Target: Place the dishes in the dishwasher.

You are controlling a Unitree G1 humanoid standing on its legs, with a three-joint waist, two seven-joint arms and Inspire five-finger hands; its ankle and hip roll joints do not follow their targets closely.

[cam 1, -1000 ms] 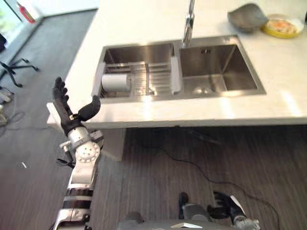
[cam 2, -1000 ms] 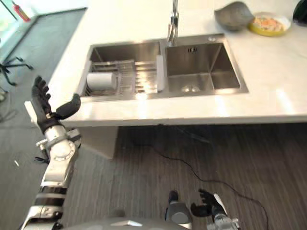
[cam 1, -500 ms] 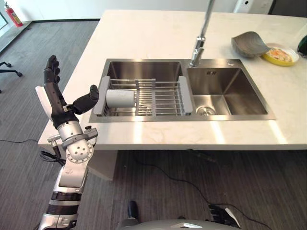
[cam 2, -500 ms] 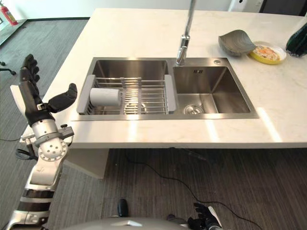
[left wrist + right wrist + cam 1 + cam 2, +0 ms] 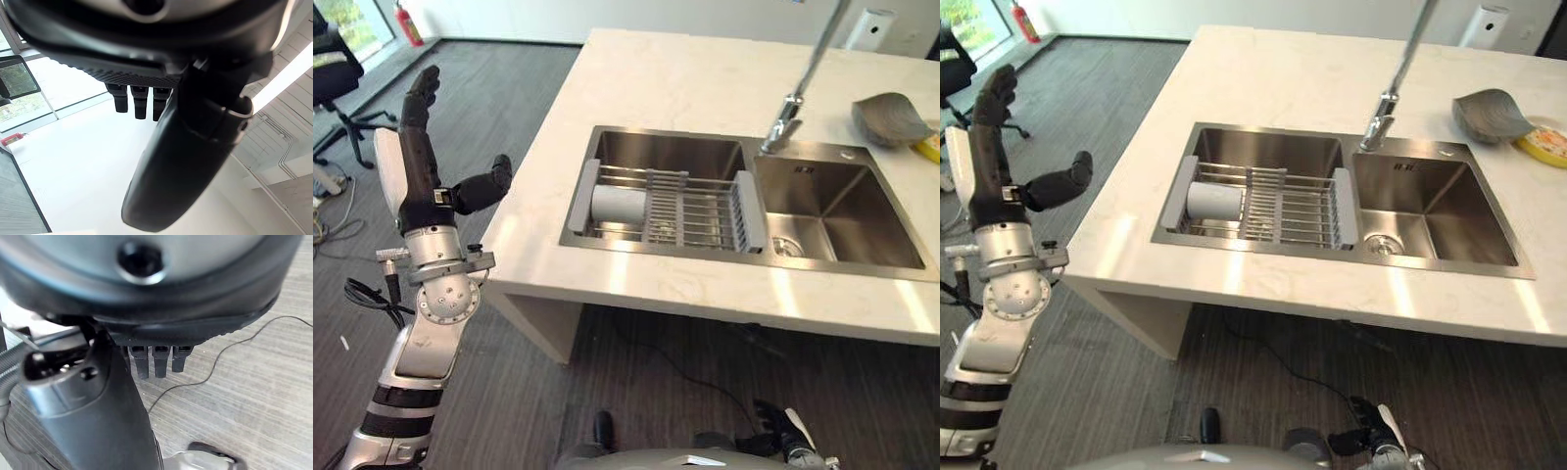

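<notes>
While the left hand stands raised at about 9 o'clock of the scene, beside the counter's corner, its fingers are straight and the thumb is spread — it is released and grasps nothing. The left wrist view agrees: fingers extended, thumb apart, only a bright room behind them. The right hand hangs low over the wooden floor; its fingers point straight down in the right wrist view and it holds nothing also.

One white counter carries one double sink with two basins. The left basin holds one wire drying rack with grey end pieces, and in this rack lies one white cup on its side, at the rack's 9 o'clock end. The right basin shows one round drain at its bottom and no dishes. One tall faucet rises between the basins at their 12 o'clock edge.

At 2 o'clock on the counter sits one grey bowl, and just beside it one yellow plate with some food on it — two dishes well apart from both hands. One office chair and one red fire extinguisher stand on the floor at 10 o'clock.
</notes>
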